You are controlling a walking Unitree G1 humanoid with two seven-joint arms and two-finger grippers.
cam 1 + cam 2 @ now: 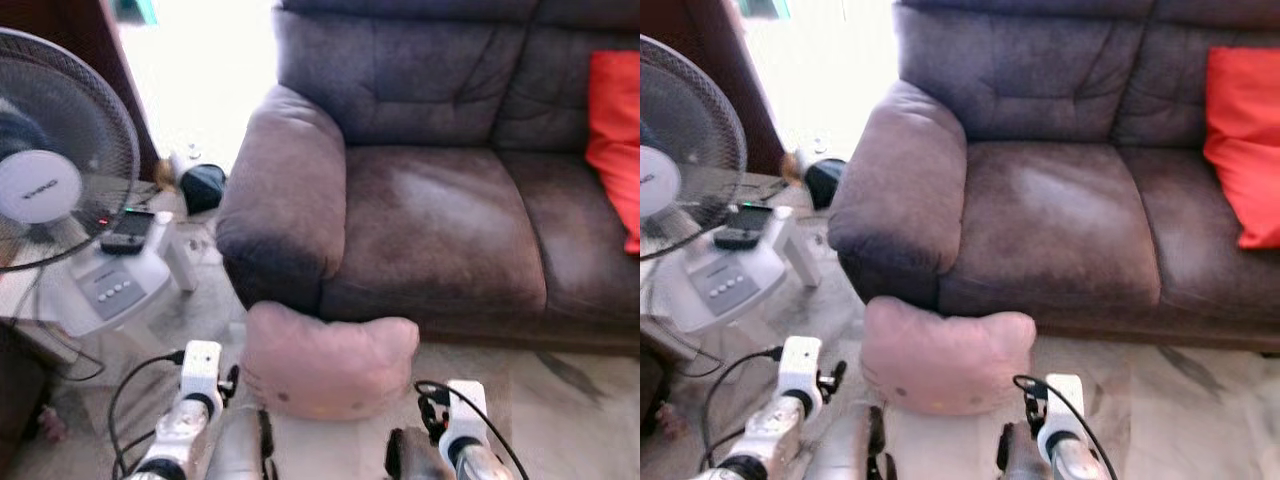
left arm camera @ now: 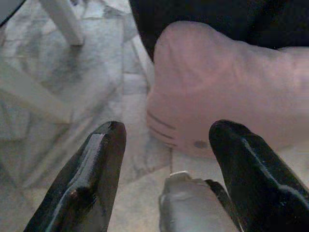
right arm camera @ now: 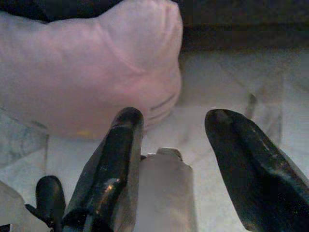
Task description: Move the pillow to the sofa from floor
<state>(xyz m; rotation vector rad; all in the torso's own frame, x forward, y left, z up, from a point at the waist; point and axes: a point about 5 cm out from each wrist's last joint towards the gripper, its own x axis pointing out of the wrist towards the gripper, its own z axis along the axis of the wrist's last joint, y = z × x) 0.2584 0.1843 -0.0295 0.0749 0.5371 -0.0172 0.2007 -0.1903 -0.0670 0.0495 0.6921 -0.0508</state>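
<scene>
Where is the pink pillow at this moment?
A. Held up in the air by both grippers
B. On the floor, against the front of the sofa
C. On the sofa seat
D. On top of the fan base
B: the pink pillow lies on the floor against the sofa, with the open left gripper and right gripper short of it.

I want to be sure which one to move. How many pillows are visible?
2: a pink pillow on the floor against the sofa front, and a red pillow on its seat at the far right, cut off by the frame.
</scene>
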